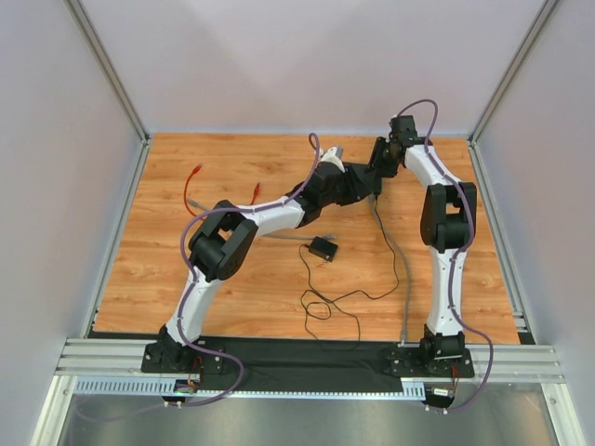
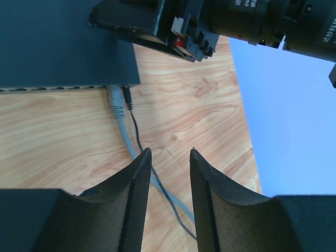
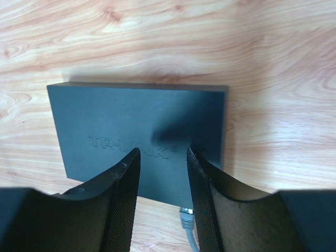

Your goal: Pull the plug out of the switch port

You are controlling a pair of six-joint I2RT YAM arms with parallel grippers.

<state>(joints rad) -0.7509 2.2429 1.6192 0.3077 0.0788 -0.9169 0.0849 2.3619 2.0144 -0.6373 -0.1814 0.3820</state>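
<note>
The flat black switch (image 3: 136, 121) lies on the wooden table, mostly hidden under both arms in the top view. A grey plug (image 2: 116, 102) sits in a socket on its near edge, beside a thin black power plug (image 2: 126, 97). The grey plug also shows in the right wrist view (image 3: 186, 218). My left gripper (image 2: 167, 157) is open and empty over the bare table, short of the grey plug, with the grey cable (image 2: 131, 147) running under it. My right gripper (image 3: 163, 152) is open and empty just above the switch's top, near its plug-side corner.
The grey cable (image 1: 405, 288) runs to the table's front edge. A small black square adapter (image 1: 323, 248) with a looped thin cord (image 1: 321, 307) lies mid-table. A red-tipped cable (image 1: 191, 186) lies at the back left. Walls close the sides and the back.
</note>
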